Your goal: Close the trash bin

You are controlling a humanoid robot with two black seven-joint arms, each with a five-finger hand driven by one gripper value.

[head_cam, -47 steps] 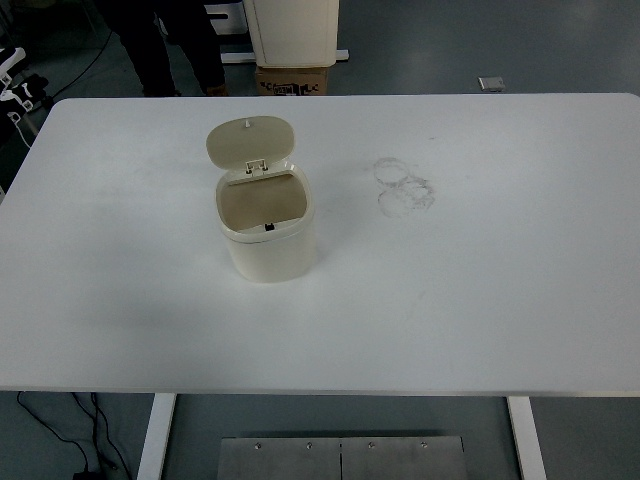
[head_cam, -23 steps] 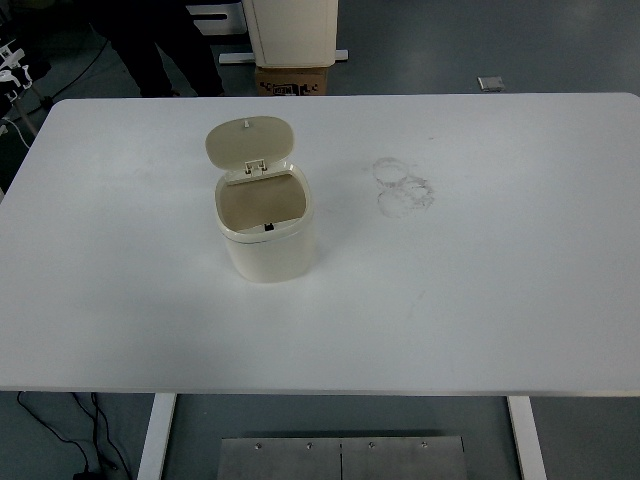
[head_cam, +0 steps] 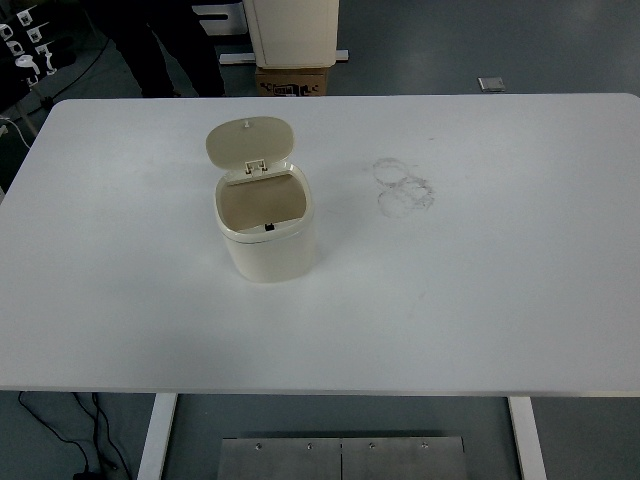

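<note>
Standing upright on table point(head_cam: 480, 300), left of centre: cream bin point(head_cam: 268, 235). Lid point(head_cam: 249, 142) open, hinged at far rim, tipped back, underside facing near edge. Mouth faces up, long axis vertical. No hand in view, so finger state unknown. Faint ring marks point(head_cam: 404, 186) right of bin, apart from it.

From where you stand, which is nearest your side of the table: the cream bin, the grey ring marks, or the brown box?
No hand shows, so I rank from the white table's near edge.
1. Cream plastic trash bin, left of centre.
2. Grey ring marks, further back, right.
3. Brown cardboard box, beyond the far edge.
</note>
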